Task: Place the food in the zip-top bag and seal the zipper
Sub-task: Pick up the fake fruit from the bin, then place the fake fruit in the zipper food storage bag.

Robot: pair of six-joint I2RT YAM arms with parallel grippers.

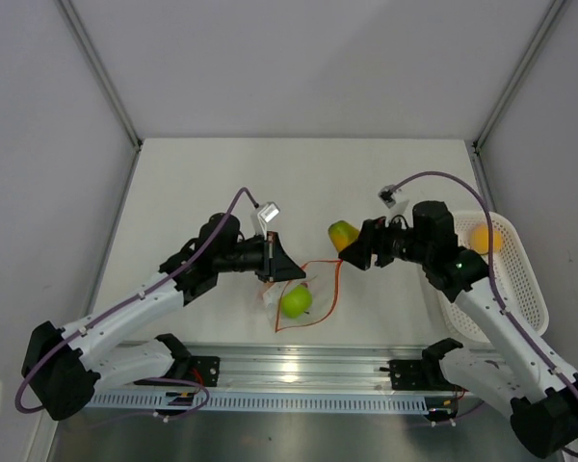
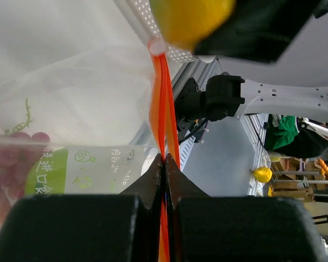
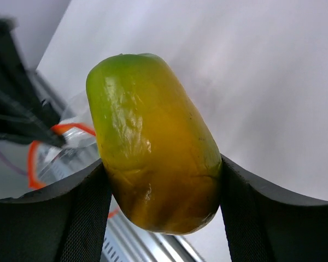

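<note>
The clear zip-top bag (image 1: 303, 294) lies near the front middle, its orange-red zipper (image 1: 320, 263) looped open. A lime green fruit (image 1: 296, 302) sits inside it. My left gripper (image 1: 287, 271) is shut on the zipper strip (image 2: 163, 109) and holds the mouth up. My right gripper (image 1: 350, 244) is shut on a yellow-green fruit (image 1: 342, 233), held in the air just right of the bag's mouth. That fruit fills the right wrist view (image 3: 153, 142) and shows blurred in the left wrist view (image 2: 188, 19). Dark red fruit (image 2: 13, 158) is printed on the bag.
A white mesh basket (image 1: 496, 289) stands at the right edge with a yellow-orange fruit (image 1: 484, 238) in it. A metal rail (image 1: 289, 364) runs along the table's front edge. Grey walls enclose the table on three sides.
</note>
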